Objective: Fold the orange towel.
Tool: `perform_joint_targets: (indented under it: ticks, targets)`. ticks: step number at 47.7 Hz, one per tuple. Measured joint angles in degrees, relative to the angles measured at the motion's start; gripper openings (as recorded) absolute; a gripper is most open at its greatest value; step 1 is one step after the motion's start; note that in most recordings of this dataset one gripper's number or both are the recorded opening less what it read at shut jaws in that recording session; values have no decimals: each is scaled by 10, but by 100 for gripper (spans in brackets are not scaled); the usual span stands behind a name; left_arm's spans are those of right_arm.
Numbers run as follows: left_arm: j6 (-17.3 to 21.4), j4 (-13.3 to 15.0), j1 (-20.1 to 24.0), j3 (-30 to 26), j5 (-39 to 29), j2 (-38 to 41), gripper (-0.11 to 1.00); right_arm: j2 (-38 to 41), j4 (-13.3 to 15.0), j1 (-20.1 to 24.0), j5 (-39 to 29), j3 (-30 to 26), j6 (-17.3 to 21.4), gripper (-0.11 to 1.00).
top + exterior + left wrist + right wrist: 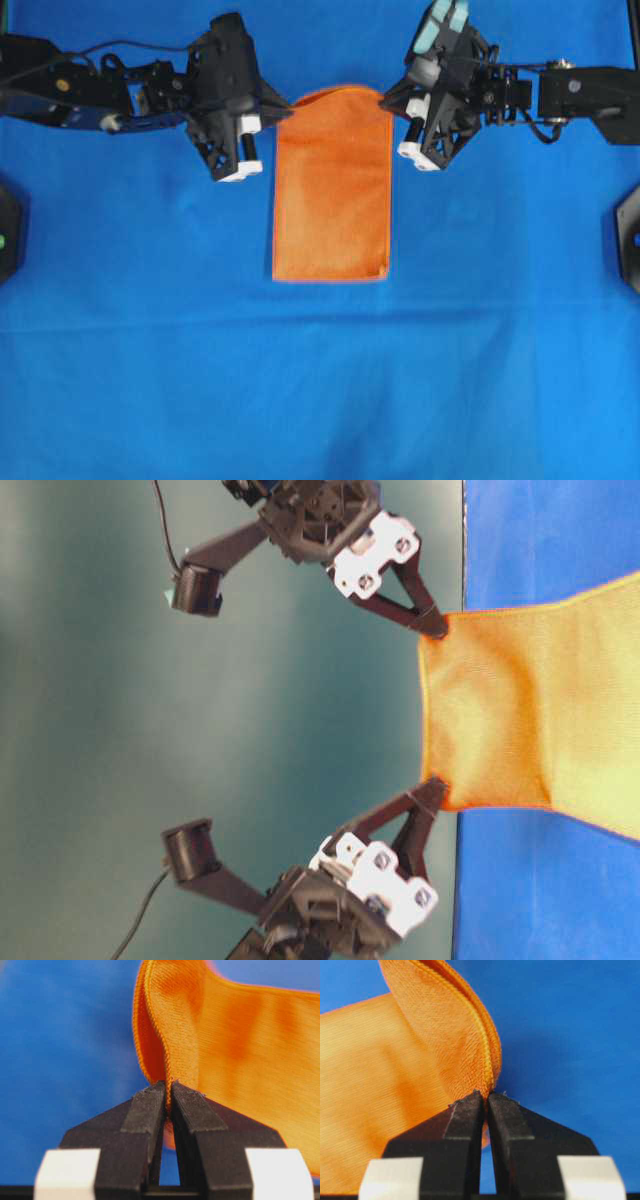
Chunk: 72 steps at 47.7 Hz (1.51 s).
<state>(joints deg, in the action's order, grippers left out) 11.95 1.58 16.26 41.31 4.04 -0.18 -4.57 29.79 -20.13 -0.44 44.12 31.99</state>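
The orange towel (332, 190) lies as a long folded strip on the blue cloth, its far end lifted off the surface. My left gripper (288, 112) is shut on the towel's far left corner; the hem is pinched between the black fingertips in the left wrist view (168, 1091). My right gripper (384, 100) is shut on the far right corner, with the hem pinched in the right wrist view (485, 1096). In the table-level view the towel (520, 720) hangs stretched between both grippers (436, 628) (436, 788). The near end rests flat.
The blue cloth (320, 380) covers the whole table under the towel. Black arm bases stand at the left edge (8, 232) and the right edge (630, 235) of the overhead view. Both arms reach in from the far corners.
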Motion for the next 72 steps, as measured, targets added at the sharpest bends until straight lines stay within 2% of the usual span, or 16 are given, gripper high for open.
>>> perform_joint_targets:
  ticks: [14, 23, 39, 49, 64, 66, 72]
  targets:
    - [-42, 0, -103, 25, -18, -16, 2, -15, -50, 91, -18, 30, 0, 3]
    - [-66, 0, -152, 19, -16, -4, 2, -15, -75, 123, -20, 42, 1, 4]
    - [-123, 0, -186, 18, -12, 54, 2, 40, -103, 170, -3, 44, 2, 4]
    - [-126, 0, -194, 25, -4, 61, 2, 55, -124, 178, 7, 43, 2, 4]
    - [-126, 0, -200, 32, 9, 62, 3, 55, -127, 179, 22, 43, 2, 5]
    - [-125, 0, -200, 32, 8, 61, 8, 55, -127, 179, 25, 42, 2, 10]
    - [-121, 0, -201, 33, 4, 61, 41, 55, -127, 182, 22, 40, 1, 49]
